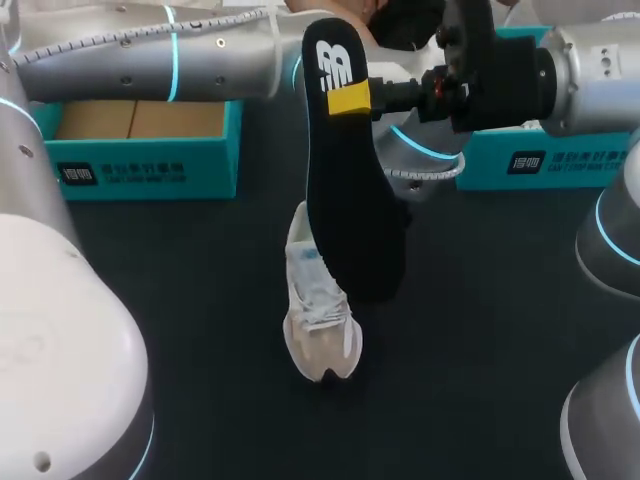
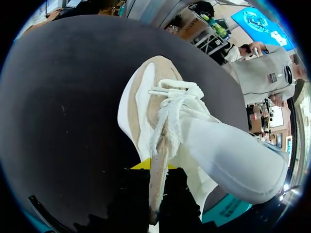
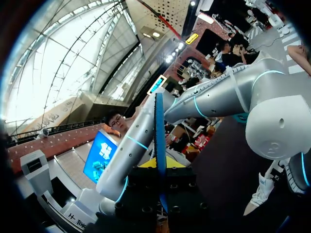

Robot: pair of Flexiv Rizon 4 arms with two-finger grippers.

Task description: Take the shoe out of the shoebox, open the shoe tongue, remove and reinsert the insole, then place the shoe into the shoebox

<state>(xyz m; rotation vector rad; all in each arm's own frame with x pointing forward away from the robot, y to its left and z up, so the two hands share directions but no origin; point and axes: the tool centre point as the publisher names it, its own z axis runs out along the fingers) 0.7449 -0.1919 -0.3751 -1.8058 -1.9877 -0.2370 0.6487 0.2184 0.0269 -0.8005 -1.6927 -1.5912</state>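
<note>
Insole is out: right claw clamped on it, hanging over shoe at bench centre, toe at 6 o'clock. Left claw pinches shoe's rim. Next: feed insole toe-first into the opening.

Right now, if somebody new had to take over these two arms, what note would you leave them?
Left gripper: shut on the rim of the shoe, which is at the middle of the table.
Right gripper: shut on the black insole, held up in the air above the shoe.
Shoebox: open, at the table's far left.
Done: shoe out of the box, insole out of the shoe.
Left: slide the insole back in, then put the shoe into the shoebox.
</note>
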